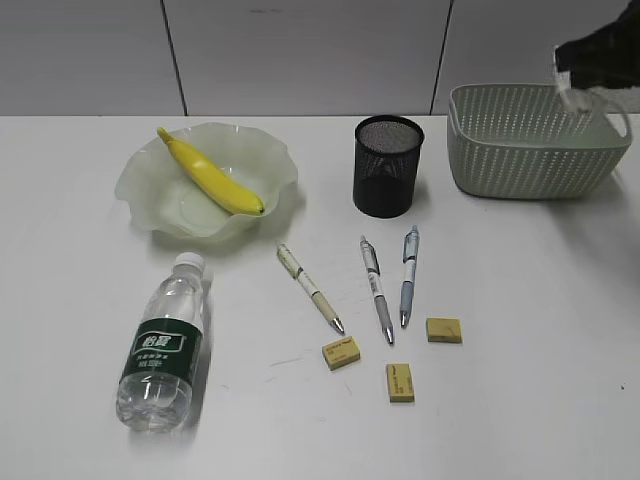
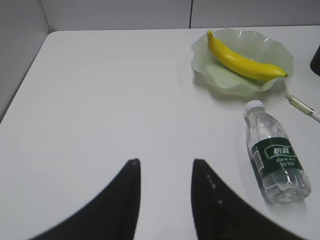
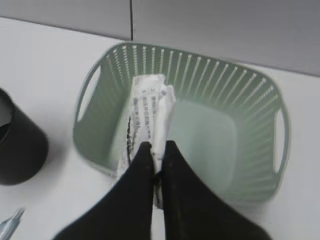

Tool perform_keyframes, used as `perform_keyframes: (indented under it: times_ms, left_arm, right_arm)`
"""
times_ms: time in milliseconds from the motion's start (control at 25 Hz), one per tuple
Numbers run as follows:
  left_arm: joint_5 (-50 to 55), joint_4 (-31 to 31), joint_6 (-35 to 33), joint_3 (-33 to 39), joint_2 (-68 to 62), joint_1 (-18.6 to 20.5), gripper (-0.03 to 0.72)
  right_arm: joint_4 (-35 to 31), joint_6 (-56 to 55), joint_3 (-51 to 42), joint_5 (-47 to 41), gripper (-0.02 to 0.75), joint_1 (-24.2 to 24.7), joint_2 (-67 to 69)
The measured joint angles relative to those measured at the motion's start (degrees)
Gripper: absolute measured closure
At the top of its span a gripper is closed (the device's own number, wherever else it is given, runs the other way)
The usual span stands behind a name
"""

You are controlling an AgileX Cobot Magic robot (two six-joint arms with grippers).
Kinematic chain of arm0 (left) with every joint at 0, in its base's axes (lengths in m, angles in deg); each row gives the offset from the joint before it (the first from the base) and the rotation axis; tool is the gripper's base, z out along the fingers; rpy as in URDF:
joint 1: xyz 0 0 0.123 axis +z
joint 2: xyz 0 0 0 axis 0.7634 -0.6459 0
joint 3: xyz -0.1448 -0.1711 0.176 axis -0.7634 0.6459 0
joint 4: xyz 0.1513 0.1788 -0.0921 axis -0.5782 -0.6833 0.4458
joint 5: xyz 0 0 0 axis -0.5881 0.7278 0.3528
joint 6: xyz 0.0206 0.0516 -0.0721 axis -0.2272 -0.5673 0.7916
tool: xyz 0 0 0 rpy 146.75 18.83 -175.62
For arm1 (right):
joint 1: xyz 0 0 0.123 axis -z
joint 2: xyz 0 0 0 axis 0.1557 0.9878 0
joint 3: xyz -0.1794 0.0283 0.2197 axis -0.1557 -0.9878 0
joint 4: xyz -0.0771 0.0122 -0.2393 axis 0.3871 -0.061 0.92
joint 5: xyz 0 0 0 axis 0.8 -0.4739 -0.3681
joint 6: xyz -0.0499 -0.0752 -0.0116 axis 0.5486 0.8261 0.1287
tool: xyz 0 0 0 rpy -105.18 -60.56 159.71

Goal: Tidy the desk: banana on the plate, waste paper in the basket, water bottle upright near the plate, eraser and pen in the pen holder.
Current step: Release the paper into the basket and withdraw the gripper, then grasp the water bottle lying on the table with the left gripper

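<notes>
Right tool (image 3: pixel 156 152): I see it clamped on the waste paper (image 3: pixel 150 107), above the basket (image 3: pixel 250 150).
Left tool (image 2: pixel 165 172): fingers apart, holding nothing, over bare desk (image 2: pixel 100 100) left of the basket.

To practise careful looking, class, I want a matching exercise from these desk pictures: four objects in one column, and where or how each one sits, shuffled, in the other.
Objects
1. banana
2. water bottle
3. waste paper
4. pen holder

States
A. pinched in the right gripper above the basket
B. lying on its side on the table
C. resting on the plate
D. standing upright between plate and basket

Pairs: 1-C, 2-B, 3-A, 4-D
</notes>
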Motion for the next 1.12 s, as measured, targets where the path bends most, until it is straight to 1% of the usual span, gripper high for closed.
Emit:
perform_keyframes:
  times_ms: [120, 160, 200, 280, 360, 400, 440, 520, 640, 720, 800, 960, 1120]
  left_arm:
    - [0.0, 0.0, 0.0, 0.0, 0.0, 0.0, 0.432]
    - [0.0, 0.0, 0.0, 0.0, 0.0, 0.0, 0.432]
    - [0.0, 0.0, 0.0, 0.0, 0.0, 0.0, 0.432]
    - [0.0, 0.0, 0.0, 0.0, 0.0, 0.0, 0.437]
    - [0.0, 0.0, 0.0, 0.0, 0.0, 0.0, 0.443]
    - [0.0, 0.0, 0.0, 0.0, 0.0, 0.0, 0.445]
    - [0.0, 0.0, 0.0, 0.0, 0.0, 0.0, 0.446]
    - [0.0, 0.0, 0.0, 0.0, 0.0, 0.0, 0.447]
    - [0.0, 0.0, 0.0, 0.0, 0.0, 0.0, 0.447]
    - [0.0, 0.0, 0.0, 0.0, 0.0, 0.0, 0.447]
    - [0.0, 0.0, 0.0, 0.0, 0.0, 0.0, 0.447]
    - [0.0, 0.0, 0.0, 0.0, 0.0, 0.0, 0.449]
    - [0.0, 0.0, 0.0, 0.0, 0.0, 0.0, 0.449]
  right_arm:
    - [3.2, 0.0, 4.3, 4.4, 0.703, 0.0, 5.5]
    - [3.8, 0.0, 5.6, 4.7, 0.683, 0.0, 7.6]
    - [4.2, 0.0, 7.0, 4.8, 0.639, 0.0, 9.4]
    - [4.6, 0.0, 9.1, 4.9, 0.492, 0.0, 11.2]
    - [4.9, 0.0, 10.4, 4.9, 0.303, 0.0, 11.5]
    - [4.9, -0.1, 11.0, 4.8, 0.241, 0.0, 11.4]
    - [4.9, -0.4, 11.4, 4.3, 0.216, 0.0, 11.2]
    - [5.1, -1.7, 11.8, 1.9, 0.212, 0.1, 10.1]
    - [5.1, -2.4, 11.2, -3.8, 0.268, 0.1, 7.3]
    - [5.1, -2.5, 8.8, -6.4, 0.297, 0.1, 3.8]
    - [5.1, -2.6, 3.3, -7.5, 0.317, 0.1, -1.0]
    - [4.7, -3.7, -11.8, -9.8, 0.339, 0.1, -16.2]
    - [3.9, -4.5, -22.9, -20.1, 0.344, 0.1, -34.3]
